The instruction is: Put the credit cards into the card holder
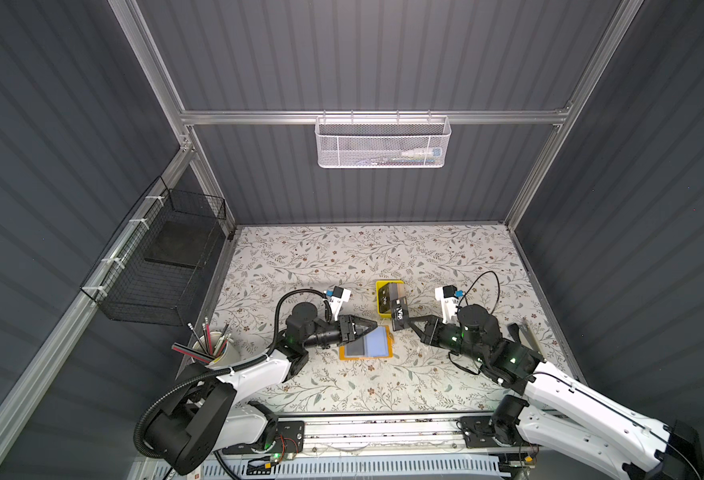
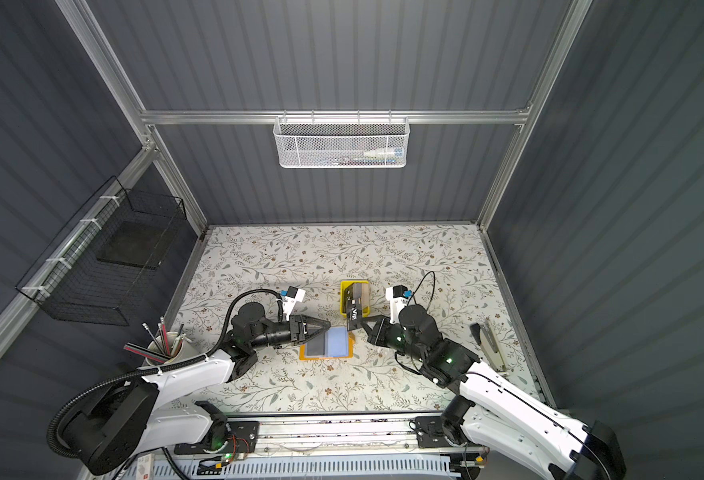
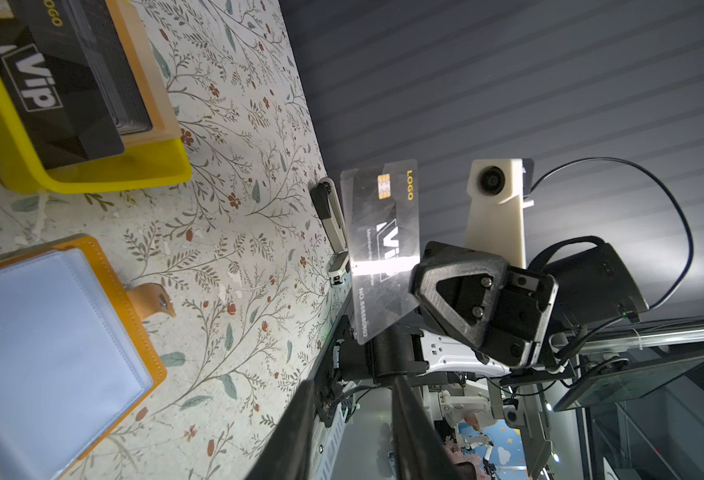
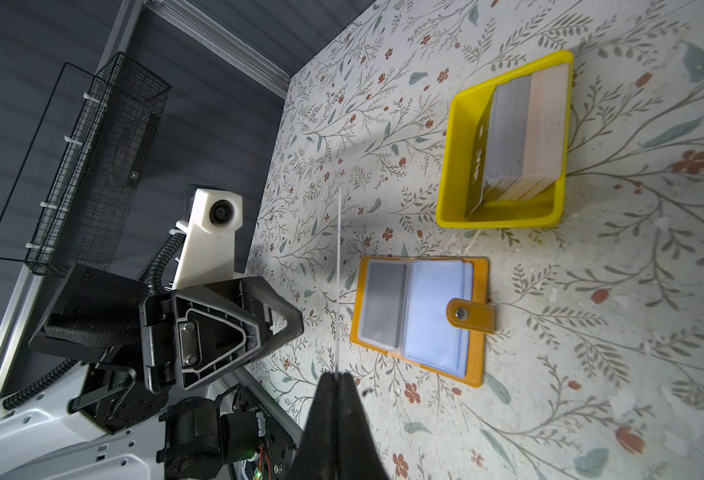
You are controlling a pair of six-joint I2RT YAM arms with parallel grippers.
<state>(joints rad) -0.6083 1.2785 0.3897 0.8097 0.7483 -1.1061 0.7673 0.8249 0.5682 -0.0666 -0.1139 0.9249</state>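
In both top views a flowered table (image 1: 342, 257) is boxed in by dark ribbed walls (image 1: 383, 195), with bare space beyond the arms. The right gripper (image 1: 409, 321) clamps a black credit card (image 1: 400, 316) upright, just past the open card holder (image 1: 373, 343). The left gripper (image 1: 373, 325) is at its edge.

Left wrist view: the left fingers (image 3: 300, 415) are parted and empty, with the card holder (image 3: 51, 353) beside them.

Right wrist view: the credit card (image 4: 337, 270) is edge-on and clear of the card holder (image 4: 425, 316). The yellow tray (image 4: 504, 220) lies farther on.

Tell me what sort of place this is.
Probably a robot test cell: an aluminium frame and dark ribbed wall panels enclose a floral tabletop, with the left arm and right arm mounted on a rail at its front.
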